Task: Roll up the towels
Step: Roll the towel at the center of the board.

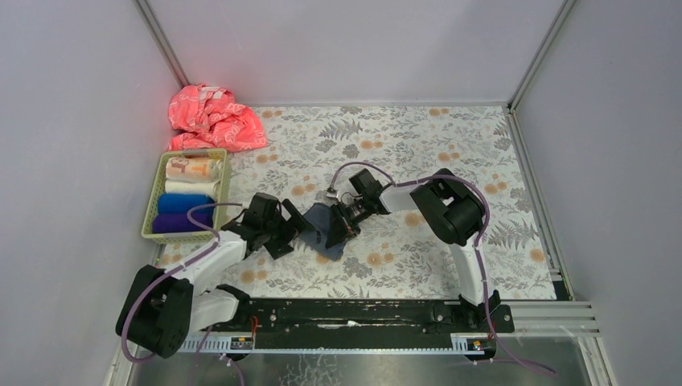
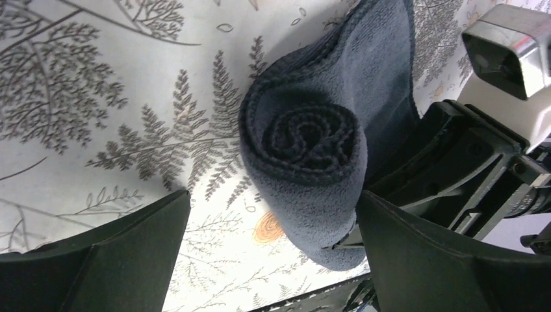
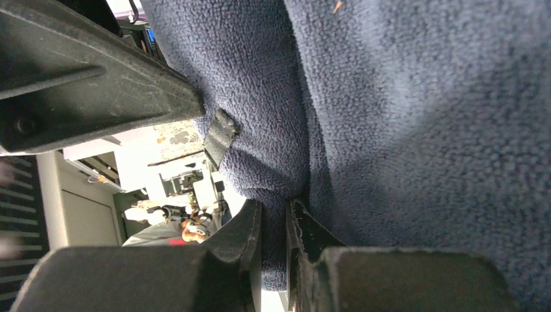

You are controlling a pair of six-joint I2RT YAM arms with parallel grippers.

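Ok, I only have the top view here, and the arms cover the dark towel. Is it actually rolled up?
Observer: Mostly. In the left wrist view the dark towel shows end-on as a tight spiral, with an unrolled tail leading away from it.
Operator: Is the left hand gripping the roll?
Observer: No. The left hand is wide open, with a finger on either side of the roll, not closed on it.
Operator: And the right one?
Observer: The right hand is pinched shut on a fold of the towel.
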